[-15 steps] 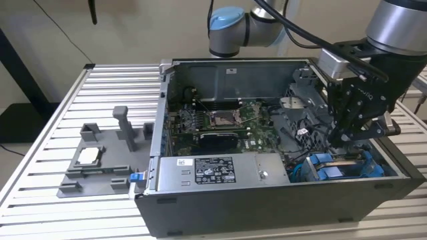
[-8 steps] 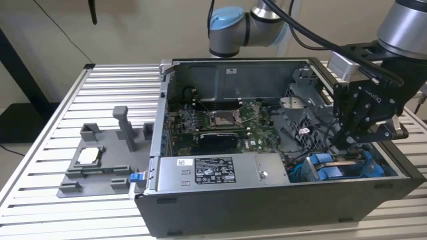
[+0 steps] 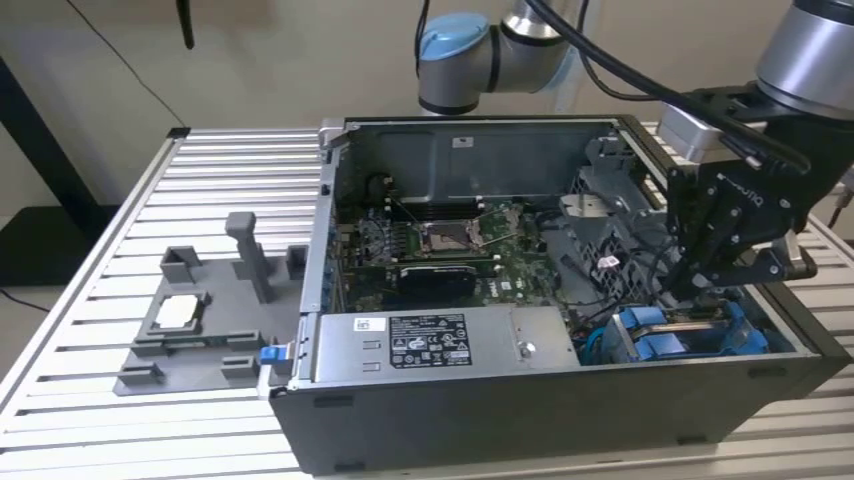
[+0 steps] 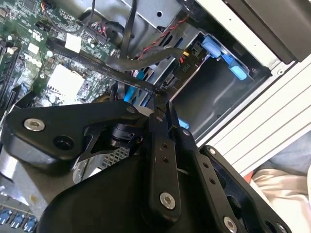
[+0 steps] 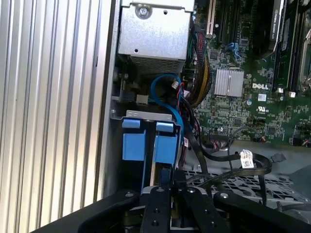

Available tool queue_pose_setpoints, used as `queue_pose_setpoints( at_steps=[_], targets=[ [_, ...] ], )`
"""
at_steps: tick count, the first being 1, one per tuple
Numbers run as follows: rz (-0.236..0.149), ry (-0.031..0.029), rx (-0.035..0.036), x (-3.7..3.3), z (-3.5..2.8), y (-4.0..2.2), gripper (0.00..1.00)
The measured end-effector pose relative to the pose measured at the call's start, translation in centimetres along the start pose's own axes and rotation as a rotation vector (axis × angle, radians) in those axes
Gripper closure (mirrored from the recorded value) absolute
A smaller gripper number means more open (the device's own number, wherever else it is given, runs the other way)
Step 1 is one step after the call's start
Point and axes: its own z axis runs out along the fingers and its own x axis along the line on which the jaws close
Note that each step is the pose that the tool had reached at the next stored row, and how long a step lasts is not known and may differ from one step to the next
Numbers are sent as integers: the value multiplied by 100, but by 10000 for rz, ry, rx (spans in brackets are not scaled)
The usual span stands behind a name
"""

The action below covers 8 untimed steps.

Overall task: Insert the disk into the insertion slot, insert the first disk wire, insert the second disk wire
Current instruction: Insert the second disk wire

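My gripper (image 3: 697, 292) hangs inside the open computer case, just above the drive cage at the exterior view's right. Its jaws stand close together in both wrist views (image 4: 163, 93) (image 5: 168, 175), shut on the black plug end of a flat black disk wire (image 4: 97, 63). Right below the tips, the disk's blue carrier (image 5: 146, 141) (image 3: 663, 340) sits in the insertion slot (image 5: 146, 115) of the grey metal cage. The disk's metal body shows between the carrier tabs. A thin blue cable (image 5: 167, 92) loops over the cage.
The motherboard (image 3: 454, 245) fills the case floor and the power supply box (image 3: 427, 345) lies along the near wall. Loose black cables (image 5: 233, 155) trail beside the cage. Outside the case, a grey plastic tray (image 3: 200, 330) with posts holds a processor chip (image 3: 180, 312) on the slatted table (image 3: 80, 330).
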Motion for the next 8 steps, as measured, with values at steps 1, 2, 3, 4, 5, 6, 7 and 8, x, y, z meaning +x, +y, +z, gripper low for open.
queue_pose_setpoints(
  at_steps=[1, 2, 3, 4, 5, 6, 7, 8],
  targets=[
    [-1, -4, -50, 2, 4, -8, 84],
    [-2, -15, -94, 5, 10, -17, 84],
    [-4, -24, -123, 7, 15, -28, 84],
    [-5, -37, -149, 10, 21, -40, 84],
    [-5, -50, -167, 14, 28, -52, 84],
    [-5, -57, -167, 16, 33, -61, 84],
    [-6, -61, -168, 18, 38, -68, 84],
    [-5, -65, -168, 20, 44, -70, 84]
  ],
)
